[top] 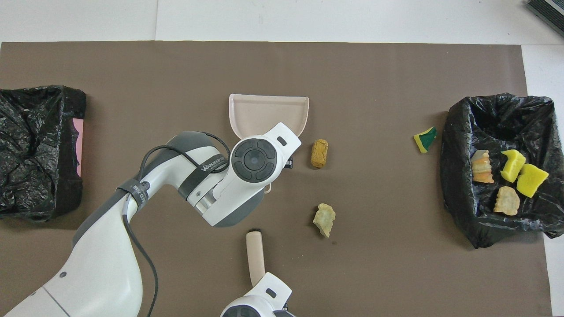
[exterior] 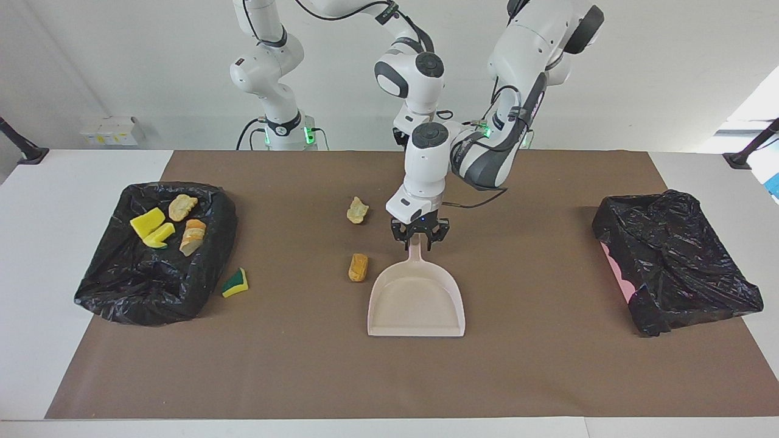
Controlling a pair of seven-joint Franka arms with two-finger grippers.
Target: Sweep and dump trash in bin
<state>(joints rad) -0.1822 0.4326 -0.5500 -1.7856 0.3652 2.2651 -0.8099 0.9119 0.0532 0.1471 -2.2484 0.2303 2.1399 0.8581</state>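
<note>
The beige dustpan (exterior: 415, 301) lies flat mid-table, its handle pointing toward the robots. My left gripper (exterior: 420, 238) is shut on that handle. An orange-brown bun (exterior: 358, 267) lies beside the pan, toward the right arm's end. A pale lump (exterior: 357, 210) sits nearer to the robots. A green-and-yellow sponge (exterior: 235, 282) lies beside the black-lined bin (exterior: 152, 292), which holds several pieces of trash (top: 506, 176). The brush handle (top: 255, 257) runs under my right hand. My right gripper (exterior: 399, 137) is shut on it, mostly hidden by the left arm. The bristles are hidden.
A second bin (exterior: 675, 267) lined with a black bag, pink at one edge, stands at the left arm's end of the brown mat (exterior: 548, 377). The left arm crosses over the mat toward the dustpan.
</note>
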